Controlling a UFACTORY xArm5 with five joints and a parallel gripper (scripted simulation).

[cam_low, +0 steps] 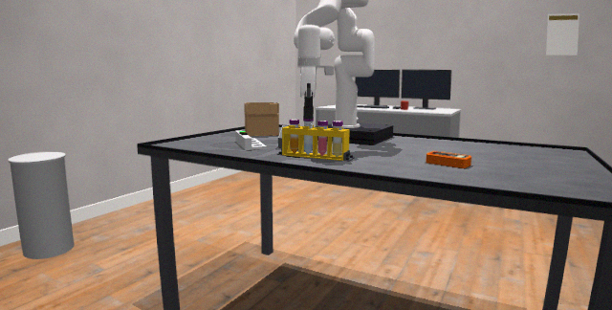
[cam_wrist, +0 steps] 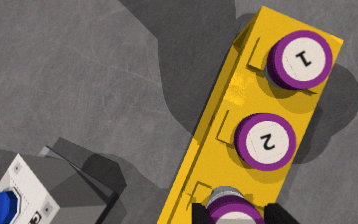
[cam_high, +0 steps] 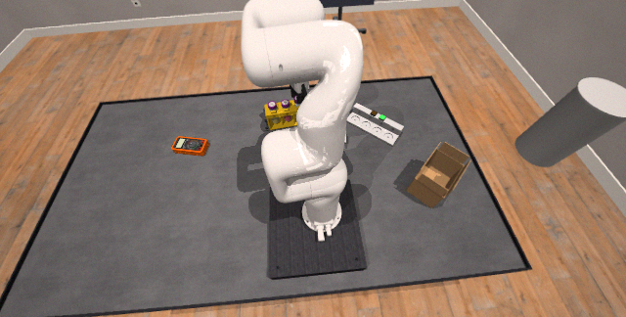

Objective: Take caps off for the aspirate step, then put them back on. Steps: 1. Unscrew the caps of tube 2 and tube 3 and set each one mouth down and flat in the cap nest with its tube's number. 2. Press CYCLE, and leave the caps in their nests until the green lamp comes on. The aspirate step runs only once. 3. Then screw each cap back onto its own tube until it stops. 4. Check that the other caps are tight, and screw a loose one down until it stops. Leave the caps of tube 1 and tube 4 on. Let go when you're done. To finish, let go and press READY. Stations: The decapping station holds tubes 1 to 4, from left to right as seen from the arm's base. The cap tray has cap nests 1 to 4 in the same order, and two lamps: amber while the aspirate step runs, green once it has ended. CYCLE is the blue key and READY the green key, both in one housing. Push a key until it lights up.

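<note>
The yellow decapping station (cam_wrist: 250,125) holds tubes with purple caps; cap 1 (cam_wrist: 302,59) and cap 2 (cam_wrist: 266,141) sit on their tubes. My gripper (cam_wrist: 235,216) is shut on a purple cap (cam_wrist: 232,210) at the bottom edge of the wrist view, right over tube 3, whose grey mouth (cam_wrist: 224,192) peeks out beside it. I cannot tell if cap and tube touch. From the side, the gripper (cam_low: 308,109) stands upright over the second tube from the left of the rack (cam_low: 316,143). The blue CYCLE key (cam_wrist: 2,206) is at the lower left. The cap tray (cam_high: 376,123) shows a green lamp (cam_high: 382,117).
An open cardboard box (cam_high: 438,174) lies right of the arm's base. An orange meter (cam_high: 190,145) lies to the left. The arm's own body hides part of the rack (cam_high: 281,113) in the overhead view. A grey cylinder (cam_high: 572,121) stands off the table.
</note>
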